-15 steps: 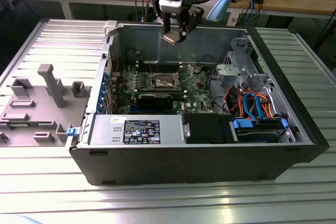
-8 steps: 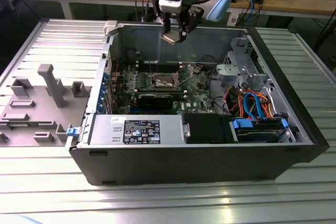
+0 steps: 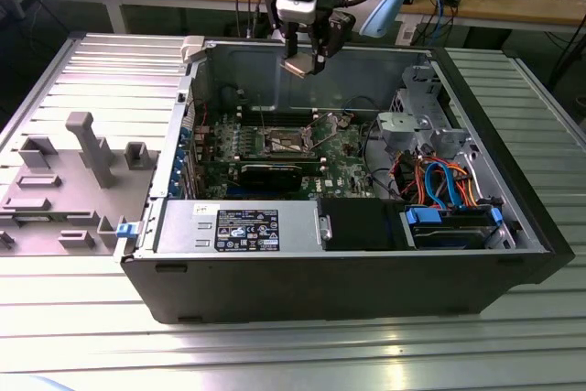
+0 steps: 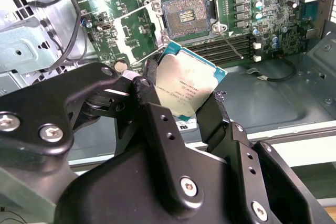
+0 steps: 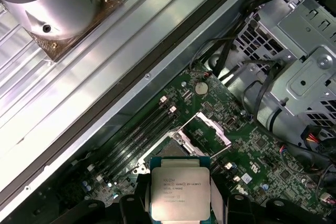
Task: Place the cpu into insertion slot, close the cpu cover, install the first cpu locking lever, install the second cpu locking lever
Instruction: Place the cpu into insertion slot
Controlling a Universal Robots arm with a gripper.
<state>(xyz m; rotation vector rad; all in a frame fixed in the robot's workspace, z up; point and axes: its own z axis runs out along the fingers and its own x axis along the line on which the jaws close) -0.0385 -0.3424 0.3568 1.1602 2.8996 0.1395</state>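
Hand: black two-fingered hand (image 3: 303, 59), its fingers (image 4: 149, 84) clamped on opposite edges of the chip.
Held item: the cpu (image 5: 180, 188), a flat square chip with a pale silver-grey metal face and a green rim, tilted in the grip and clear of every surface.
Directly below the hand: the insertion slot (image 4: 185, 17), a square socket with a dark centre and a shiny rim, empty and well apart from the chip.
Beside the slot: the cpu cover (image 5: 216, 128), a thin silvery frame plate, swung up and open; a thin wire lever (image 4: 231, 43) lies released.
Around these: green circuit board (image 3: 348, 157) inside an open black computer case (image 3: 320, 272) on a ribbed metal worktop (image 3: 275, 345).
Progress: judged early; the chip is picked up, but seating, cover and both levers remain undone.
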